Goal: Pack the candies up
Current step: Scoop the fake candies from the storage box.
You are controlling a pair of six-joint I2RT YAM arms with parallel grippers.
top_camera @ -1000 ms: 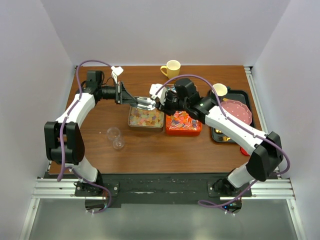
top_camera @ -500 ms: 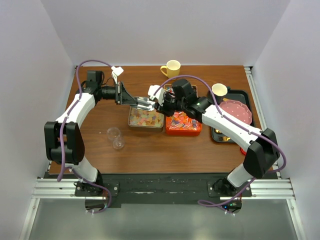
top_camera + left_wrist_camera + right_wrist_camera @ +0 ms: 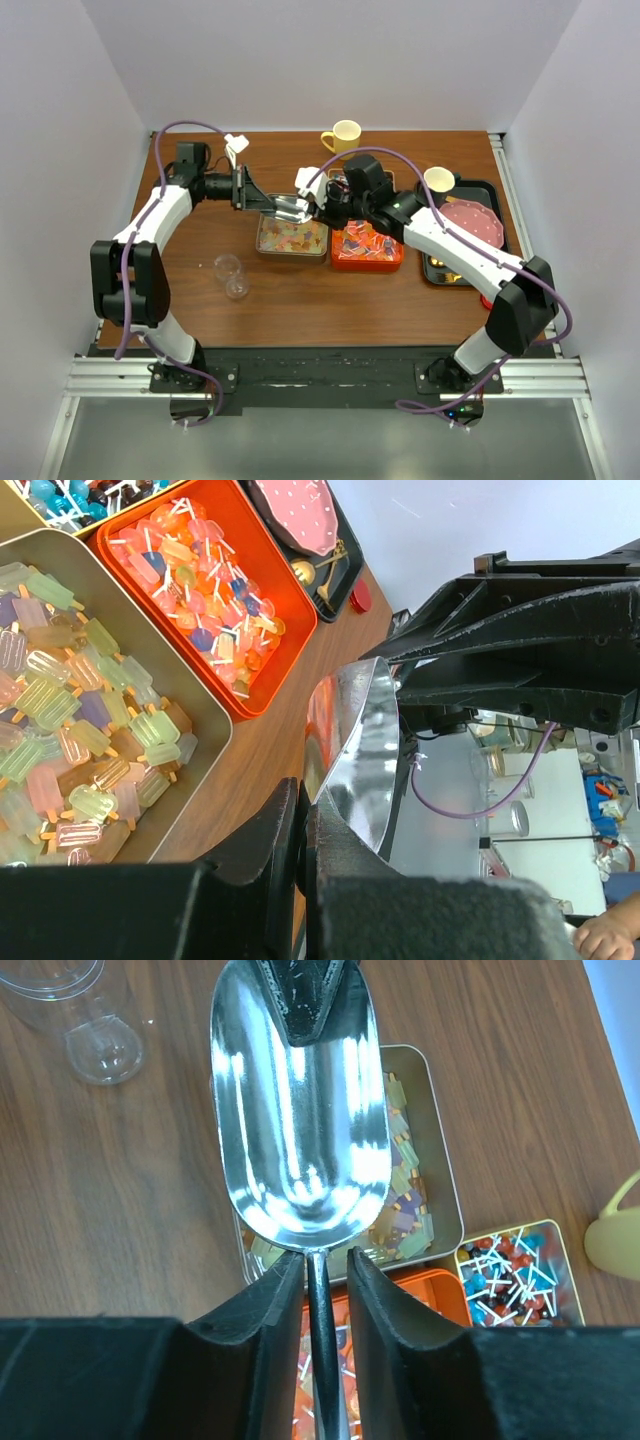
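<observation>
A shiny metal scoop (image 3: pixel 300 1120) hangs over the silver tin (image 3: pixel 262 243) of pastel candies (image 3: pixel 70 730). My left gripper (image 3: pixel 305 810) is shut on the scoop's front rim (image 3: pixel 355 750); one of its fingers shows inside the bowl in the right wrist view (image 3: pixel 305 1000). My right gripper (image 3: pixel 318 1270) straddles the scoop's thin handle, jaws a little apart, with a gap on the right side. Orange-yellow-red candies (image 3: pixel 200 590) fill the orange tray (image 3: pixel 336 264). Red-blue-white candies (image 3: pixel 515 1265) lie in a small tin behind it. The scoop is empty.
A clear stemmed glass stands on the wood left of the tins. A yellow mug (image 3: pixel 342 137) stands at the back. A black tray (image 3: pixel 432 270) on the right holds a pink dotted plate (image 3: pixel 475 222) and a paper cup (image 3: pixel 438 180).
My right gripper has closed a little around the scoop's handle. The left gripper and scoop have hardly moved.
</observation>
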